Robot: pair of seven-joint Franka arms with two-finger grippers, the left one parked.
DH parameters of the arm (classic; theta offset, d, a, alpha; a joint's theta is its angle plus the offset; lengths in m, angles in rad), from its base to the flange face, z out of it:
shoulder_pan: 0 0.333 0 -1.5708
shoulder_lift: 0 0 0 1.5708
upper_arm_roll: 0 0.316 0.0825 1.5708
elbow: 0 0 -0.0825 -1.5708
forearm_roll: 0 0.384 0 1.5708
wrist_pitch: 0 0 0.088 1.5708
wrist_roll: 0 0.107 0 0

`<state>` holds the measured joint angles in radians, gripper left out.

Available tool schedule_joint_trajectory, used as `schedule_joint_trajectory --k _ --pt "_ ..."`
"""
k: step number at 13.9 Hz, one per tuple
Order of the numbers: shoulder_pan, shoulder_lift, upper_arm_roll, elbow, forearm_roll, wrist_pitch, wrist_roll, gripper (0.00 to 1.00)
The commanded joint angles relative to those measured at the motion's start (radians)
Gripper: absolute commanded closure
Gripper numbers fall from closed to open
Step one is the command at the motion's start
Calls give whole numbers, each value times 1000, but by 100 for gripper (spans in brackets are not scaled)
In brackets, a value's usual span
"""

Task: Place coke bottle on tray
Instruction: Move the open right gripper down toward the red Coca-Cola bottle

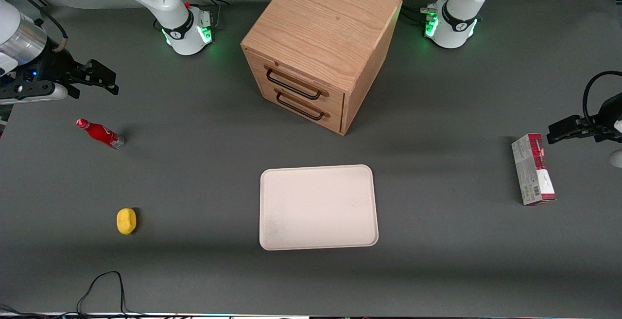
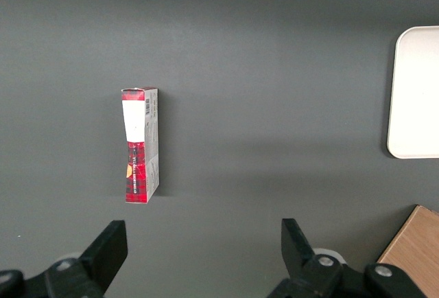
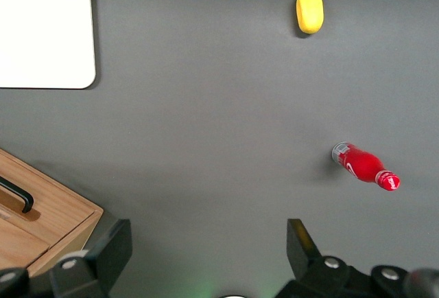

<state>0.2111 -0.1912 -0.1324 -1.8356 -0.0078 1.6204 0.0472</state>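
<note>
The coke bottle [image 1: 99, 133] is a small slim red bottle with a red cap and a silvery base. It lies on its side on the dark table toward the working arm's end, and also shows in the right wrist view [image 3: 363, 165]. The cream-white tray [image 1: 318, 207] lies flat mid-table, nearer the front camera than the wooden cabinet; its corner shows in the right wrist view [image 3: 44, 30]. My right gripper [image 1: 99, 78] hangs above the table, farther from the front camera than the bottle, open and empty [image 3: 206, 246].
A wooden two-drawer cabinet [image 1: 320, 46] stands at the table's middle, its corner in the right wrist view [image 3: 41, 222]. A yellow lemon-like object [image 1: 126, 221] lies nearer the front camera than the bottle. A red-and-grey carton [image 1: 533, 169] lies toward the parked arm's end.
</note>
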Motion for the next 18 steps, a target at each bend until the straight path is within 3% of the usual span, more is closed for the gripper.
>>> schedule_joint_trajectory --k 1,3,4,9,13,18 --pt "-4 24 4 30 -15 -30 13 0" --pt "-9 26 -7 24 -20 -30 -25 0" --pt "-13 26 -28 -2 -58 -27 -102 0" --pt "-7 10 -303 -210 -122 200 -398 0" --pt "-7 10 -438 -373 -136 410 -527 0" --pt "-7 38 -487 -432 -136 476 -555 0"
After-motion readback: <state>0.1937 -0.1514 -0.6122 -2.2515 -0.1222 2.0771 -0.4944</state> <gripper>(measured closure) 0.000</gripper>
